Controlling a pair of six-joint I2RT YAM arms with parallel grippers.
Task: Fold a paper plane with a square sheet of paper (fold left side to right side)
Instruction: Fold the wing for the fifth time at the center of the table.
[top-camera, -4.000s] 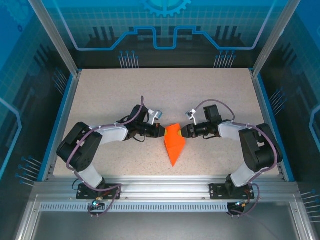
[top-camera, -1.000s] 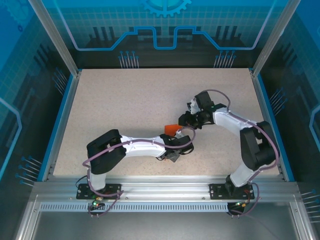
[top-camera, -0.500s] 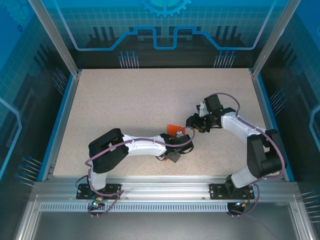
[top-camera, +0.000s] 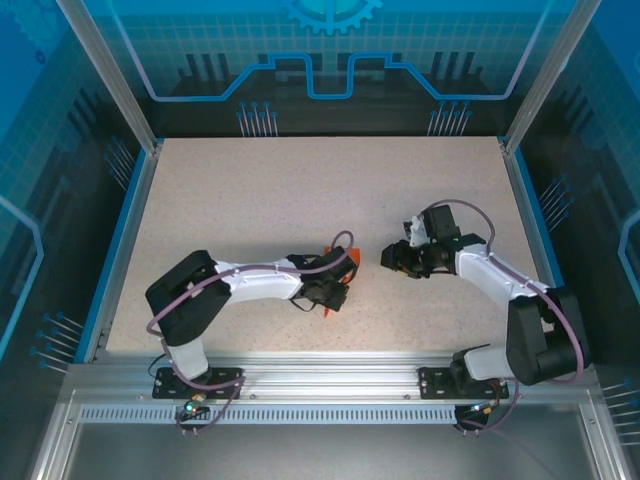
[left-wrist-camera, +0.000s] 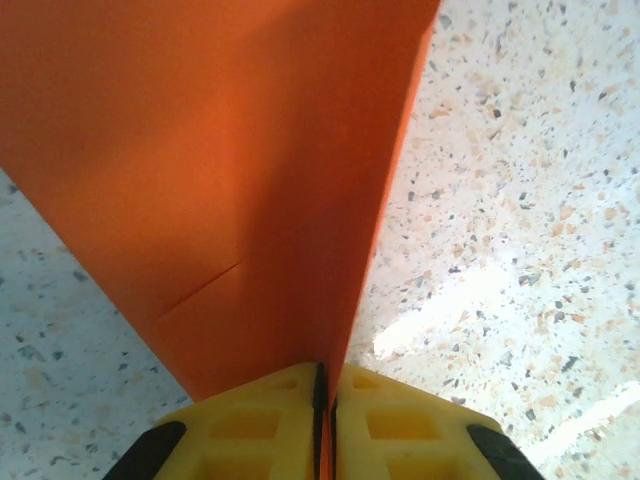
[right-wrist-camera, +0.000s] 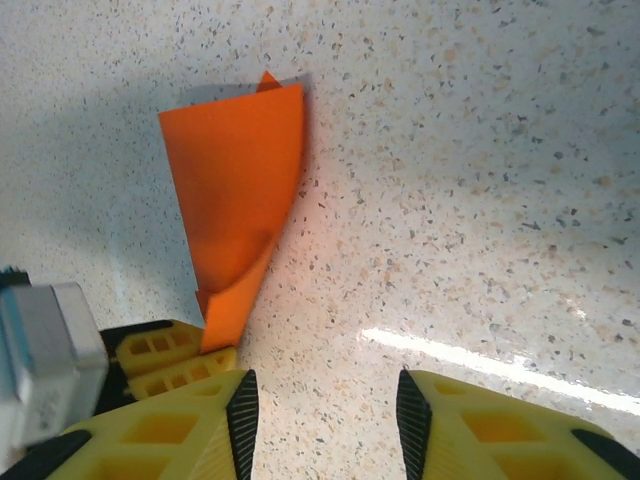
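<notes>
L gripper clamped on folded orange paper, mid table, prob. pinching the left-to-right crease. R gripper sits nearby w/ jaws apart, empty, giving room.

No text, label, brand or number can be read anywhere.

You're looking into a robotics lab cell, not a home or a shop. Your speckled bench is boxed in by blue translucent panels printed with a gear and circuit-line graphics, held by aluminium posts. The arm bases are bolted to a slotted aluminium rail along the near edge.
</notes>
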